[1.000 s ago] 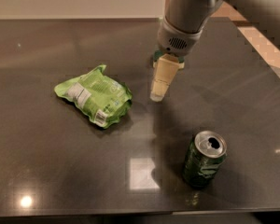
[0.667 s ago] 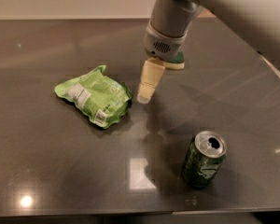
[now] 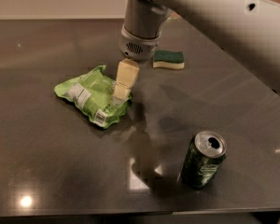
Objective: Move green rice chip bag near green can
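Note:
The green rice chip bag point(image 3: 88, 96) lies flat on the dark table, left of centre, crinkled, with white label panels facing up. The green can point(image 3: 203, 160) stands upright at the front right, its silver top open, well apart from the bag. My gripper point(image 3: 122, 84) hangs from the grey arm point(image 3: 141, 22) and points down over the bag's right edge, its tip at or just above the foil. I cannot tell whether it touches the bag.
A green-topped yellow sponge point(image 3: 168, 59) lies behind the gripper, at the back right. The dark glossy tabletop point(image 3: 46, 171) reflects ceiling lights. The table's front edge runs along the bottom of the view.
My gripper has moved left, from beside the bag to over its right edge. The sponge behind the arm has come into view. The bag and the can have not moved.

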Controlling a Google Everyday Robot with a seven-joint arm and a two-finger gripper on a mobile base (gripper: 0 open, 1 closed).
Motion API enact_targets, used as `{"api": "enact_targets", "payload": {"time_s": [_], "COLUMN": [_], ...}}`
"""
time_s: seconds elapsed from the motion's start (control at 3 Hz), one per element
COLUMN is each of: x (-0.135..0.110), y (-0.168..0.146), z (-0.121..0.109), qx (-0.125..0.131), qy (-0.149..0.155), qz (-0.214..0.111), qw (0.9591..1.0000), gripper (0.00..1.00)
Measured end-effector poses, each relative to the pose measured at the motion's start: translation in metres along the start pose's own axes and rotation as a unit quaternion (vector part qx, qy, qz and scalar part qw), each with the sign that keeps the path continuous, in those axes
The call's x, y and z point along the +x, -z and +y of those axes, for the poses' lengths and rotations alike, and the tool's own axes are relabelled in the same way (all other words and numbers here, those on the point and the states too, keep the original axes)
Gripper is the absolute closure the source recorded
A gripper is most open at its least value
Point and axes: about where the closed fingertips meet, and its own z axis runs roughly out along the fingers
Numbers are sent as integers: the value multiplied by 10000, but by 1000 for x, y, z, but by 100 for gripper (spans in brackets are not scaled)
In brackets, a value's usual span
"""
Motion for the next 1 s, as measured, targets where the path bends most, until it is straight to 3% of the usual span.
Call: {"api": "enact_targets", "payload": {"time_s": [0.67,1.0], "x": [-29,-37], "y": [-25,-29], "z": [17,25], "qx": [-311,-417], "qy": [-173,-221], "qz": [41,-25], "qw": [9994,9989], "gripper": [0,25]}}
